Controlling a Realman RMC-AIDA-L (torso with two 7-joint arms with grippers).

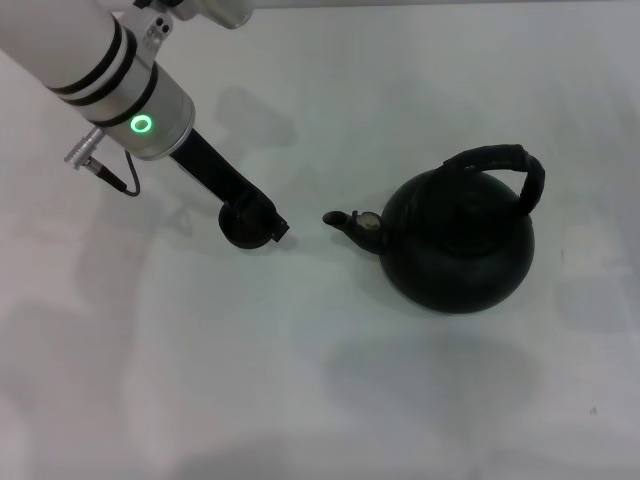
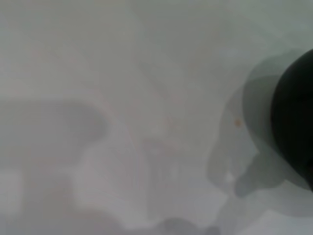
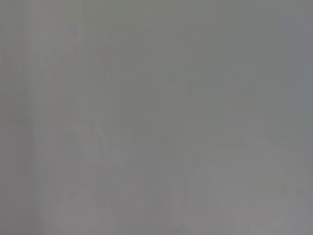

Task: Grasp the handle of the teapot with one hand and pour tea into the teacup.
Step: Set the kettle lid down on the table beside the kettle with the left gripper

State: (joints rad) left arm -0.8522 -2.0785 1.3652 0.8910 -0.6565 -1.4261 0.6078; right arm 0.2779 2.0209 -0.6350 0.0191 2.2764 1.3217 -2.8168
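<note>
On the tabletop (image 1: 320,400) the teapot (image 1: 458,245) sits right of centre, upright, and looks heavy, rigid cast iron. Its handle (image 1: 505,165), ribbed and grippy, is best taken at the arch top. The left pincer (image 1: 262,222) sits at the small teacup (image 1: 240,232); its grip cannot be told. The right pincer is unseen.

place: probably a lab or test bench | evidence: bare white desk (image 1: 300,400) fills the head view | props: a black teapot (image 1: 458,240) and a small teacup | walls, furniture: not visible
</note>
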